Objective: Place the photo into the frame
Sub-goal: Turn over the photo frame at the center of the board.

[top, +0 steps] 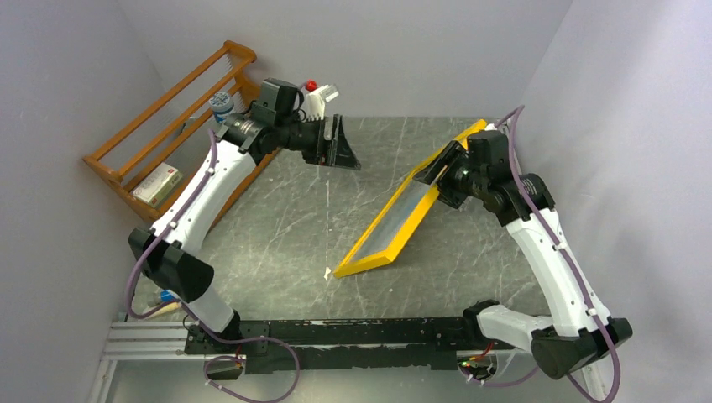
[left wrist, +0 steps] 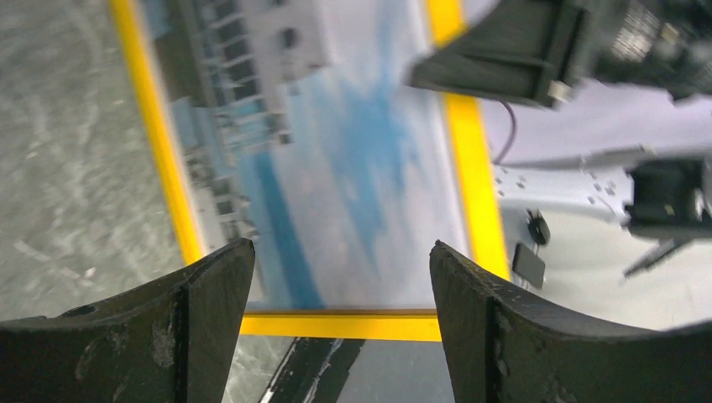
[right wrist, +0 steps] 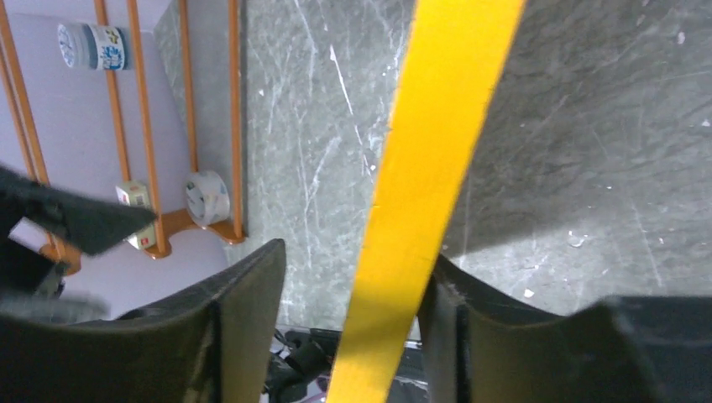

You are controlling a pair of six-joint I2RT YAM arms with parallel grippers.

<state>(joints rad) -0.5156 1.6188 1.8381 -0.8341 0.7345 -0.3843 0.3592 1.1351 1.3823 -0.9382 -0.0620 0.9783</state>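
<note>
Right tool [right wrist: 359, 252] part-open astride frame [top: 365, 263] raised edge, clamp uncertain | left tool [left wrist: 342, 245] wide open, empty | frame tilted, low corner on desk [top: 285, 218], photo [left wrist: 353, 159] inside border | step: seating likely done; next: firm clamp, lower flat.

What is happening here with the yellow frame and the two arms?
The right gripper straddles the upper edge of the yellow frame, propping it tilted with its lower end on the table. The photo already sits inside the frame. The left gripper hangs open and empty, apart from the frame.
</note>
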